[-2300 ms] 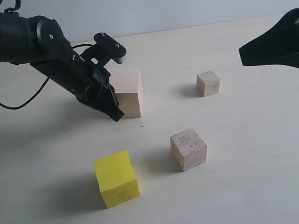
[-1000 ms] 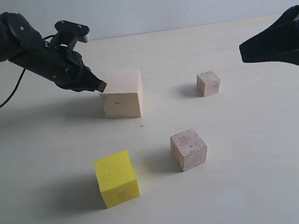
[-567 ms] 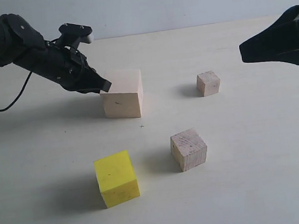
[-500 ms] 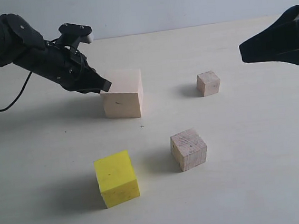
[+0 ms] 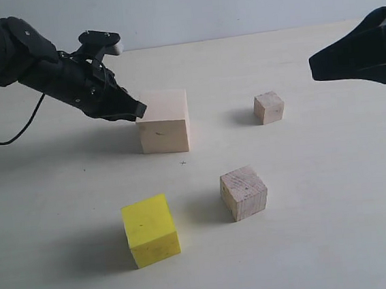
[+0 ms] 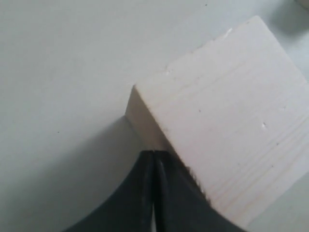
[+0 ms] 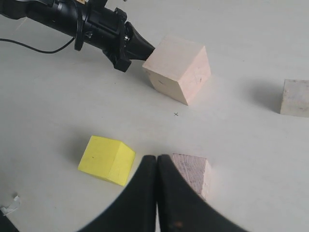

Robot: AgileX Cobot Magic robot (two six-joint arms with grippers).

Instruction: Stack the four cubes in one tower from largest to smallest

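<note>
The pale worktop (image 5: 325, 241) carries all four cubes, each standing on its own and apart from the others. The left arm (image 5: 27, 58) reaches in low from the left. Its pincer (image 5: 138, 111) is pressed tight together, holding nothing, with its tip touching the left side of the big cube (image 5: 163, 123) near the top edge. The right pincer (image 5: 314, 69) is likewise closed and empty, and hangs above the worktop at the right edge. The big cube sits toward the back, left of centre. The yellow cube (image 5: 150, 229) is nearest the front, the grainy cube (image 5: 243, 192) to its right. The small cube (image 5: 269, 107) lies back right.
</note>
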